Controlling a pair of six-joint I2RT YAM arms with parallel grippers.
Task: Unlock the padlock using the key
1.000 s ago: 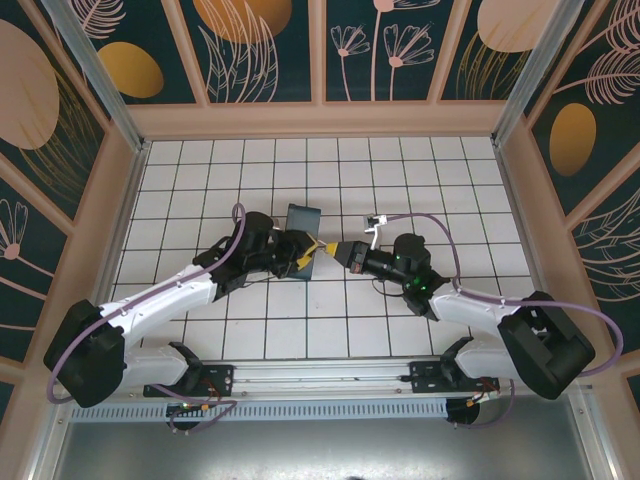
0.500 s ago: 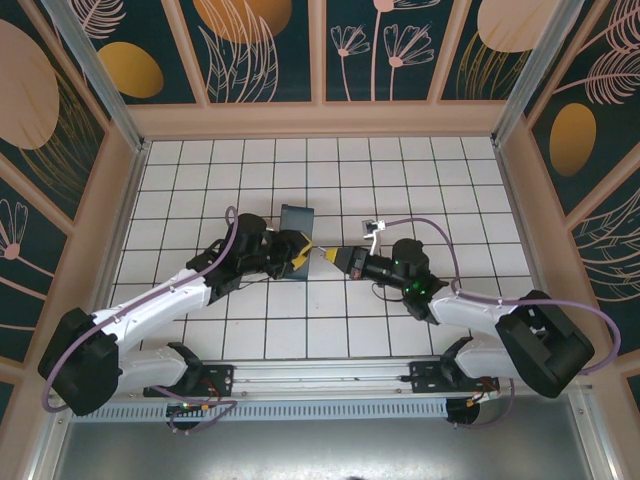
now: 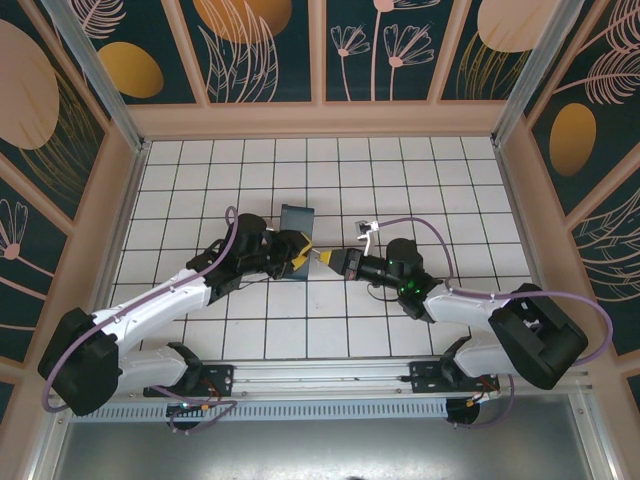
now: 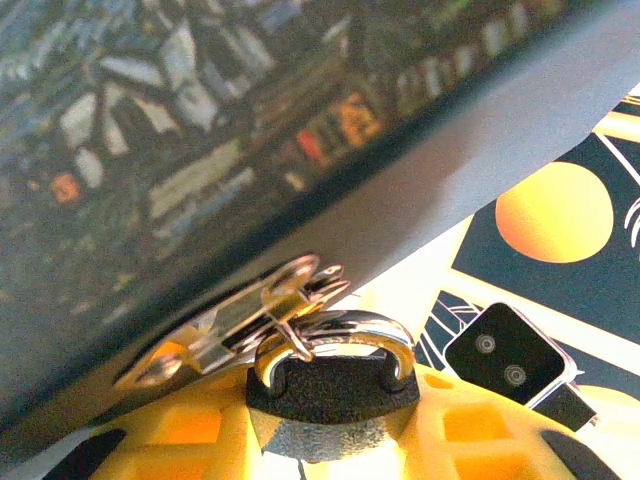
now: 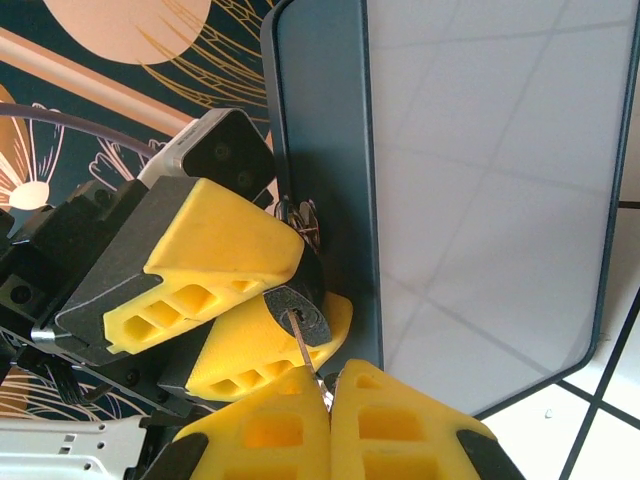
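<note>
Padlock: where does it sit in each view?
Top external: centre, between the left fingers, too small to make out.
Left wrist: padlock bottom centre, shackle up.
Right wrist: padlock lower centre-left, key touching its base.
Shared landmark: dark box beside it.

Bright, even light; the padlock [image 4: 330, 390] glints, wrist close-ups partly blurred.

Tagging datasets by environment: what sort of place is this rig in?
Likely a purpose-built robot test cell: white gridded floor, leaf-print wall panels around it, left arm and right arm bolted to an aluminium rail.
</note>
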